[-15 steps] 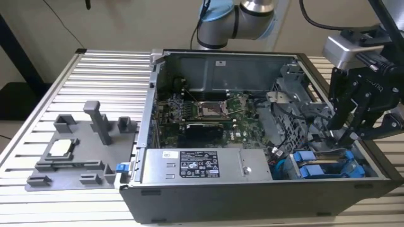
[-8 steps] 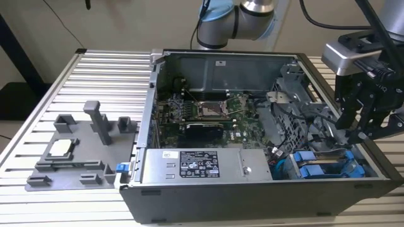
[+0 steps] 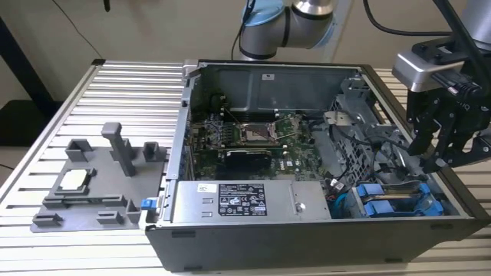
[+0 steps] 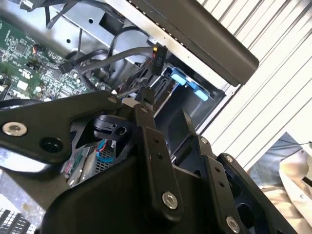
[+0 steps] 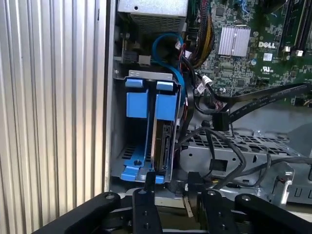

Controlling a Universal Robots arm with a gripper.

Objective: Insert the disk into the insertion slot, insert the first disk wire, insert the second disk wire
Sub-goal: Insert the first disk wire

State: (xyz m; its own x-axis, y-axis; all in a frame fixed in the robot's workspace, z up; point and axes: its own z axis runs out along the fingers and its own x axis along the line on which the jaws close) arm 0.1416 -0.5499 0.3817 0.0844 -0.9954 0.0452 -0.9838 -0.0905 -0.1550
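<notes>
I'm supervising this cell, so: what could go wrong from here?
The loose black cables run right beside the disk; the claw, hovering close by, might snag one. The connector hangs free in the air, so it could meet the disk crooked. The slot fits closely around the disk, leaving the claw little room.

Exterior view: high, oblique, takes in the whole computer case (image 3: pixel 261 86). Both wrist views: close on the insertion slot (image 5: pixel 148 74) (image 4: pixel 187 83).

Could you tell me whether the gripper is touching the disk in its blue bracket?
Apart. In the exterior view the gripper hangs above the disk, with a strip of dark case interior showing between them.
</notes>
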